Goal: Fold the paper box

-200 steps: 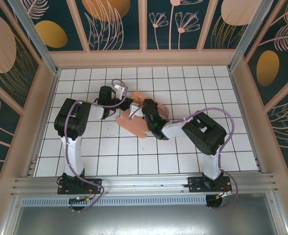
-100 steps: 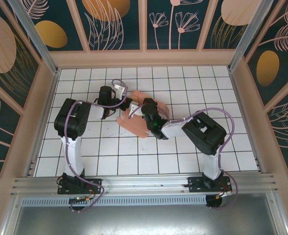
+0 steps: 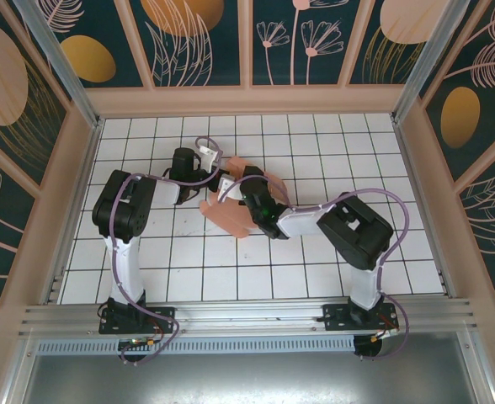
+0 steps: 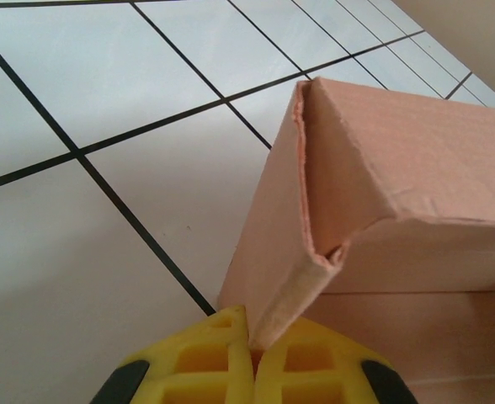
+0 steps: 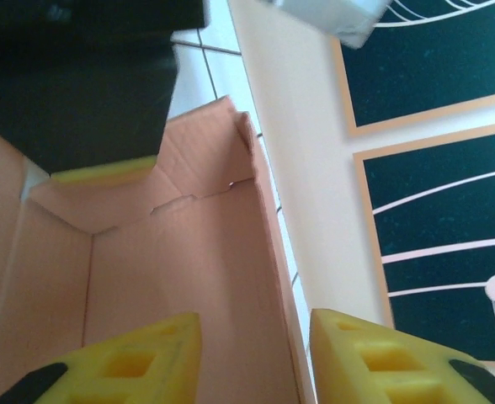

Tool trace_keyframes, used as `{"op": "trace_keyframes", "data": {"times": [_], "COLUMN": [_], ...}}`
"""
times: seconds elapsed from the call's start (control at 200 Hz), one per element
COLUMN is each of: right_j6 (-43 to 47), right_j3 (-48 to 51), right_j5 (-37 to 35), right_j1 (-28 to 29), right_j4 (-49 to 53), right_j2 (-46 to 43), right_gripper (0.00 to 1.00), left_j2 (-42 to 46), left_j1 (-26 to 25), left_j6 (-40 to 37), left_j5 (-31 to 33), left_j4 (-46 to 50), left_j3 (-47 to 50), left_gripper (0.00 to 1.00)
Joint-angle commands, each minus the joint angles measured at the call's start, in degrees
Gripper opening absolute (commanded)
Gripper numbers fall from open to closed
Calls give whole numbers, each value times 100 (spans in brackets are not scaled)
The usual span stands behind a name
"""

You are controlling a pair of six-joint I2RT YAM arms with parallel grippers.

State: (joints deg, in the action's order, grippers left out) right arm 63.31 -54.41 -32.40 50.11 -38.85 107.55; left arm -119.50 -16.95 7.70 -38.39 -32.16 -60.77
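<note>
On the tiled worktop (image 3: pixel 188 269), in the middle between the two arms, sits the paper box (image 3: pixel 229 220). Its near part lies flat on the tiles as a rounded flap, so that side looks unfolded.

A little farther in, the right end effector (image 5: pixel 256 358) is spread, with one upright wall of the box standing in the gap and neither yellow finger (image 5: pixel 138 358) visibly touching it. Inside, the card already forms a floor with raised walls meeting at a corner, and a small flap is bent inward at the far end.

On the far left side, the left end effector (image 4: pixel 252 352) is pressed together, pinching the lower edge of a folded corner flap; above it two panels meet in a sharp crease.

My judgement is that the work is partway: some walls and one corner are up, while the near flap has to be raised and the tabs tucked before the box is closed.
</note>
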Motion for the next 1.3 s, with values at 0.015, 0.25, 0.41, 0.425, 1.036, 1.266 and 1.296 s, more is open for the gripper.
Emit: {"op": "trace_keyframes", "data": {"times": [0.015,0.25,0.41,0.425,1.036,1.266,1.296], "right_j6": [-939,-2355,-3366,-3472,-9315,-8847,-8828], "right_j3": [-228,-171,-178,-180,-1044,-1119,-1160], "right_j5": [397,1052,1405,1469,5449,6134,6254], "right_j1": [78,88,25,10,-2675,-2664,-2666], "right_j4": [325,679,755,758,2498,2668,2700], "right_j2": [-525,-1248,-1698,-1723,-1203,-672,-574], "right_gripper": [55,70,72,72,69,70,70], "left_j2": [217,329,398,401,1044,1222,1225], "left_j1": [-48,-55,-66,-65,-839,-985,-1000], "left_j6": [-172,-256,-328,-337,-398,-219,-199], "left_j5": [118,270,363,380,1800,1906,1903], "left_j4": [322,232,106,79,-1137,-1563,-1611], "left_j3": [-49,74,216,229,1380,1957,2038], "left_gripper": [1,2,3,3,3,4,4]}}
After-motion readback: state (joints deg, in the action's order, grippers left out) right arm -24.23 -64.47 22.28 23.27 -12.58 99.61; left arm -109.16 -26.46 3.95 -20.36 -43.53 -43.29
